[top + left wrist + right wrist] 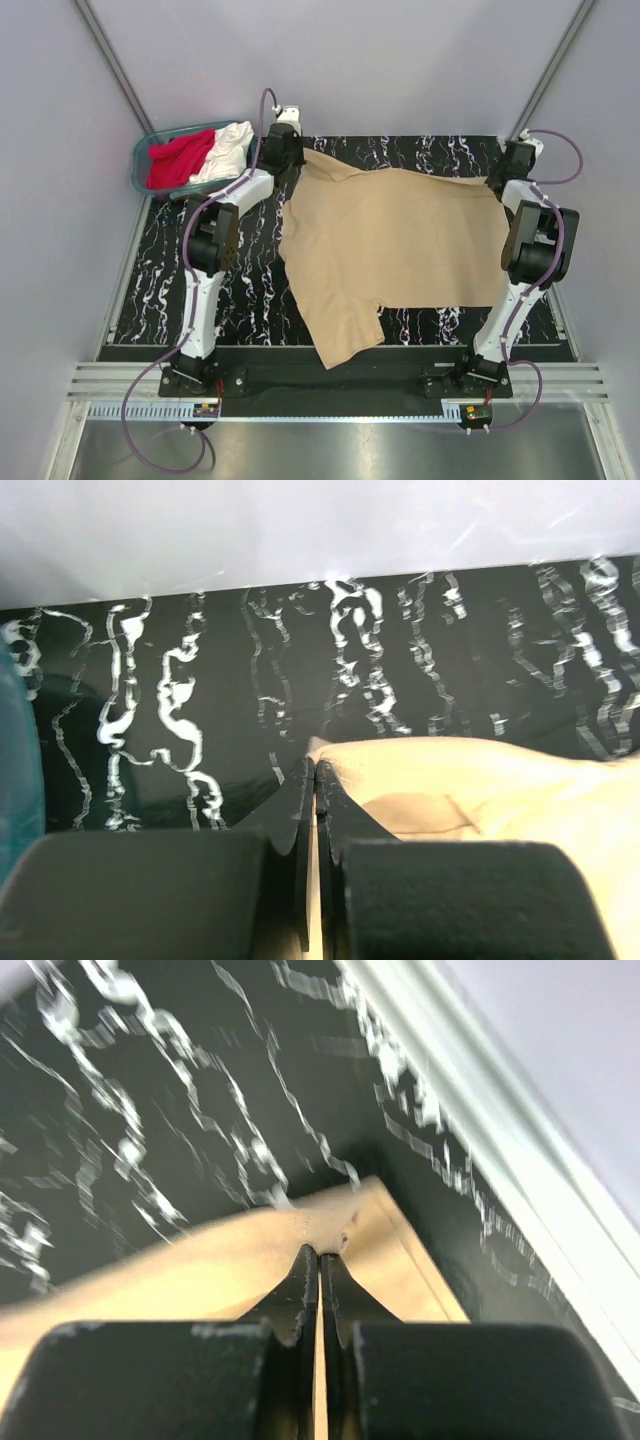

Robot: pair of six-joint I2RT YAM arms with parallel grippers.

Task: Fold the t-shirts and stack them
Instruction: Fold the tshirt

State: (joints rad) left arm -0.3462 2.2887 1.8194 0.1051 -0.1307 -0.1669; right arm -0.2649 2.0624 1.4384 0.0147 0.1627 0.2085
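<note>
Gripping soft, light, floppy tan shirt (400, 240) by its far corners w/ L hand (312, 770) & R hand (320, 1252) clenched on cloth.

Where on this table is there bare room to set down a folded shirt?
Bare: the strip between the left arm and the black marbled table's left edge, nearer than the teal plastic basket; a narrow band front right, below the tan-beige t-shirt's hem. Crowded: the middle, where left gripper and right gripper pinch that shirt's far corners.
</note>
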